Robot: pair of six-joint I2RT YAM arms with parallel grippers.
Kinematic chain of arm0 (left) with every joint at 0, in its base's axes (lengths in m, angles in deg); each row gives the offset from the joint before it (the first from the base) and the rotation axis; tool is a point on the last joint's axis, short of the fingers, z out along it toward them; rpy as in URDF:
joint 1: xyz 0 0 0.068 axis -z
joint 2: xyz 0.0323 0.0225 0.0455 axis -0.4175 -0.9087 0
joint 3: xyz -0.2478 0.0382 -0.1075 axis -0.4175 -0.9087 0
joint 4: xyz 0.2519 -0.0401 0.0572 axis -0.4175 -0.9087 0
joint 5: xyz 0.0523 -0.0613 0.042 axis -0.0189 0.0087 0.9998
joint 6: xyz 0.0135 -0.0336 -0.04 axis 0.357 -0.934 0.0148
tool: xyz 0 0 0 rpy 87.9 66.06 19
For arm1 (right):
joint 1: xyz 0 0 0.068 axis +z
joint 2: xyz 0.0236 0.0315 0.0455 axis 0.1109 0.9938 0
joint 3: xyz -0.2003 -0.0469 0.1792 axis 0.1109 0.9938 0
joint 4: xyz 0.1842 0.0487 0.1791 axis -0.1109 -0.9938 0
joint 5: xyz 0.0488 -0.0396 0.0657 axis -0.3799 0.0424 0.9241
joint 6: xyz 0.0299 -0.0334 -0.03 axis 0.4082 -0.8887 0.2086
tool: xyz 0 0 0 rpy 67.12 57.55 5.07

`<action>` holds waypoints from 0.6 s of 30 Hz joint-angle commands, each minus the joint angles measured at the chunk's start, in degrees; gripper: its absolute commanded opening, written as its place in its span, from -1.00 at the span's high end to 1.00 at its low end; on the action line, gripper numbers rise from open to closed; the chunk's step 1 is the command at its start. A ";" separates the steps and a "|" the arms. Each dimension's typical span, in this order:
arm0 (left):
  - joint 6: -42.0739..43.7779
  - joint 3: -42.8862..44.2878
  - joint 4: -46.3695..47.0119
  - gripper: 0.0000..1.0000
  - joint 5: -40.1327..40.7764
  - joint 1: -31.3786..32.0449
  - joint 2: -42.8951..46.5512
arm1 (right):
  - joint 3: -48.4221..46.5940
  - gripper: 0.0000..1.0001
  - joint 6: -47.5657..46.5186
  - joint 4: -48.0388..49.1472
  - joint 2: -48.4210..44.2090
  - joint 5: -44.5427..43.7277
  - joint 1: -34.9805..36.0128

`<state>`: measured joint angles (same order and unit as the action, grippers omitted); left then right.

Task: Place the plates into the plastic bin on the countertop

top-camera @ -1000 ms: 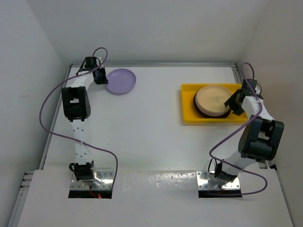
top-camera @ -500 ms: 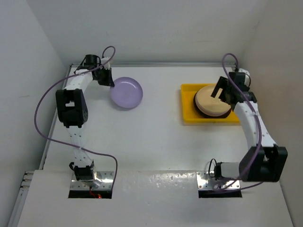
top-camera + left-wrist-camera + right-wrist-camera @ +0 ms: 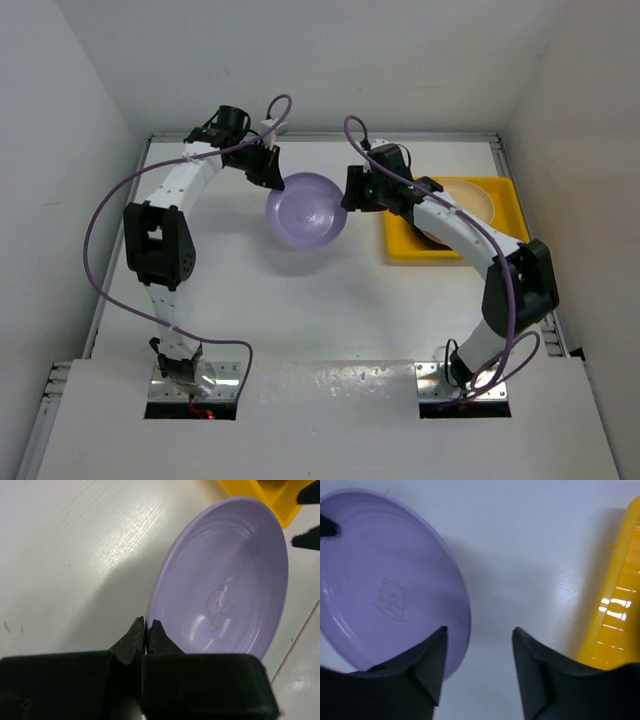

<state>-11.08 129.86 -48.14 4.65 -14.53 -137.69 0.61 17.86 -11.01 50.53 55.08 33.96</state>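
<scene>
Pinching glossy round lilac plate (image 3: 225, 580)

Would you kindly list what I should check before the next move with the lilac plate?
1. Left tool shut on the plate rim: ok.
2. Right tool open: ok.
3. Plate's far rim inside the right tool's gap: ok, though close to one finger.
4. Right tool level with that rim: cannot tell.
5. Room in the bin for another plate: cannot tell; the right arm hides part of the stack in it.
</scene>
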 commanded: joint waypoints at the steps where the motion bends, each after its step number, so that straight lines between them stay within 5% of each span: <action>1: 0.91 2.22 -2.29 1.00 -4.11 -0.13 4.15 | -2.69 0.00 3.15 2.61 1.29 1.58 0.27; 7: 0.91 1.69 -2.83 1.00 -5.25 1.10 4.77 | -1.28 0.37 5.79 5.86 4.54 5.18 0.00; 13: 0.91 1.16 -2.83 1.00 -5.25 1.71 4.77 | 0.39 0.42 8.69 9.11 5.52 10.20 -0.61; 16: 0.91 1.16 -2.83 1.00 -4.56 1.71 4.77 | 0.30 1.00 8.43 7.45 5.34 9.15 -0.43; 17: 0.91 1.16 -2.83 1.00 -3.51 1.71 4.25 | 0.39 1.00 8.69 7.09 4.99 7.49 -0.52; 18: 0.39 1.86 -2.83 0.27 -0.62 1.71 4.24 | 1.43 1.00 8.78 6.39 2.72 5.82 -1.31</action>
<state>-9.79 129.86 -50.52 4.19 -13.48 -136.73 1.03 25.27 -5.87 56.24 64.59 33.50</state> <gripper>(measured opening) 0.163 0.027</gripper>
